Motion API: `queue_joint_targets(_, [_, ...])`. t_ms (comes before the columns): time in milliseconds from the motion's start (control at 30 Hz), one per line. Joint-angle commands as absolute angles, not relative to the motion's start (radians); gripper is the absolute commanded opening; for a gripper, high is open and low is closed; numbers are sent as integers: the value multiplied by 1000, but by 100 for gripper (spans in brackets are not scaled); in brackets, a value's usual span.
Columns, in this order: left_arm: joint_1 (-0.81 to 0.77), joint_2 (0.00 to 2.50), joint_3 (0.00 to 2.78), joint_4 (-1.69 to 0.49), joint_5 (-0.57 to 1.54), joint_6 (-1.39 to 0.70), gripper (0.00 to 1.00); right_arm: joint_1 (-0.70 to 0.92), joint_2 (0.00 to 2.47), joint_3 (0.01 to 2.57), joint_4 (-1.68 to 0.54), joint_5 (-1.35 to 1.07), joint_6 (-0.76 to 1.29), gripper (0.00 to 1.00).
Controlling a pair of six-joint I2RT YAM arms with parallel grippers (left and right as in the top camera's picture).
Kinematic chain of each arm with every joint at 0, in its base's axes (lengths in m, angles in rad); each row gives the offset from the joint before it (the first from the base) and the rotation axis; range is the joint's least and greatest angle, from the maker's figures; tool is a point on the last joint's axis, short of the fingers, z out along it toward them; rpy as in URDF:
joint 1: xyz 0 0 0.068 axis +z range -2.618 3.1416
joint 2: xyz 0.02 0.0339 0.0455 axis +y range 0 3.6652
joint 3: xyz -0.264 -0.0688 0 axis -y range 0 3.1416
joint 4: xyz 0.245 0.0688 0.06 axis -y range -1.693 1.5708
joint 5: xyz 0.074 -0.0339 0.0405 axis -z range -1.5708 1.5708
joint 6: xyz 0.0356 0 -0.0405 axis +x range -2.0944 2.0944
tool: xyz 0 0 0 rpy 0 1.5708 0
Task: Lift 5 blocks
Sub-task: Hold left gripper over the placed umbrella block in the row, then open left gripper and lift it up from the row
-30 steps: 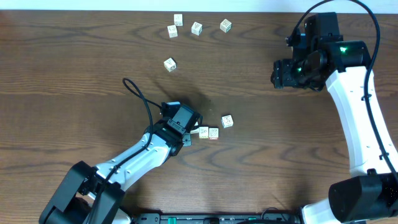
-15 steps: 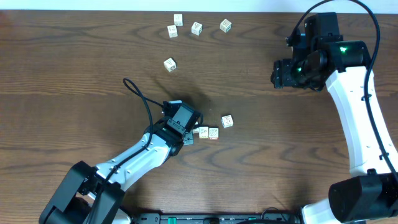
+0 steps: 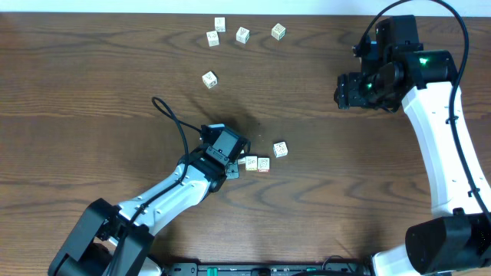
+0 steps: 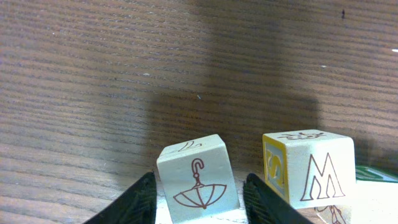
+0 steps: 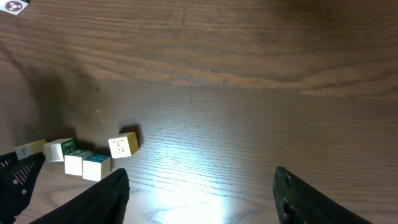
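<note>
Block (image 4: 196, 168) with an umbrella print sits on the bench (image 4: 93, 74) between the left gripper's (image 4: 200, 178) loosely parted jaws — right gripper (image 5: 200, 173) gapes wide, empty.

Surface: dark brown wood-grain counter (image 3: 92, 77).
Far edge: four small cream-white wooden cubes with printed faces (image 3: 242, 34), in a loose row.
Nearer in: lone cube (image 3: 209, 79), near that row.
Middle: touching pair of cubes (image 3: 263, 164); skewed cube (image 3: 281, 149) just beside.

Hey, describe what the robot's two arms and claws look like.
The left arm and right arm have white links and black joints. A black cable loops by the left wrist; a green light glows on the right. The claw fingers are black.
</note>
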State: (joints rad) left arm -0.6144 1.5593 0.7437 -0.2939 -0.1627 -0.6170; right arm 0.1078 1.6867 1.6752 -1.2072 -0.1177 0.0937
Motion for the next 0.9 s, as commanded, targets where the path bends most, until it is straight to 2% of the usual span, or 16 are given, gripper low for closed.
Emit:
queue_joint_targets(0, [-615, 1543, 738, -297, -166, -622, 48, 104, 1678, 1686, -1206, -113, 80, 71])
queue_joint_targets(333, [-612, 1522, 749, -264, -177, -621, 49, 104, 1678, 1686, -1205, -109, 80, 72])
queue_joint_targets(600, [-612, 1393, 767, -278, -205, -570, 48, 104, 1679, 1686, -1204, -102, 80, 72])
queue_joint_targets(633, [-612, 1375, 767, -294, -228, -570, 43, 104, 1679, 1686, -1204, -102, 80, 73])
queue_joint_targets(700, [-612, 1333, 767, -360, -295, -578, 19, 104, 1679, 1686, -1204, -102, 80, 72])
queue_joint_targets(733, [-612, 1326, 767, -376, -311, -582, 11, 104, 1679, 1686, -1204, -102, 80, 72])
queue_joint_targets(867, [-609, 1314, 766, -472, -387, -595, 7, 105, 1679, 1686, -1204, -102, 80, 71])
